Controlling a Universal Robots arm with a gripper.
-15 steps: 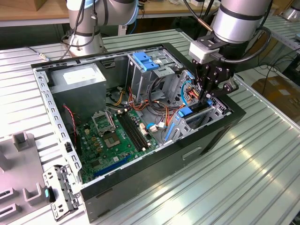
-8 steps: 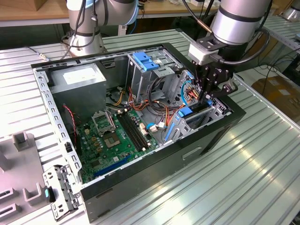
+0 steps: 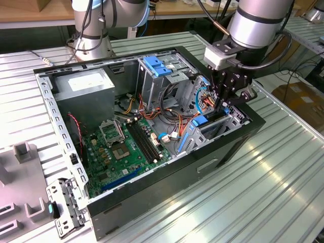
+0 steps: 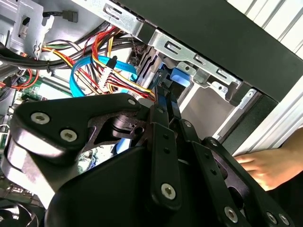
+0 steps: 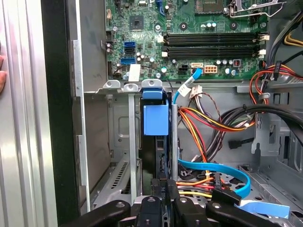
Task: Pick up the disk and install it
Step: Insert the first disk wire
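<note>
I saw the disk [image 5: 155, 120] edge-on: a dark slab with a light-blue tab, standing upright in the drive bay [image 5: 118, 137] at the case's [image 3: 212, 157] front corner, long axis running down into the bay. My pincer [image 5: 163, 201] was closed on its near edge.

No print can be read anywhere. The white label [image 3: 87, 81] on the grey power-supply box [image 3: 83, 87] carries lines too small to make out in the exterior view. The white markings on the green motherboard [image 5: 189, 28] in the first wrist view are likewise too fine to read.
</note>
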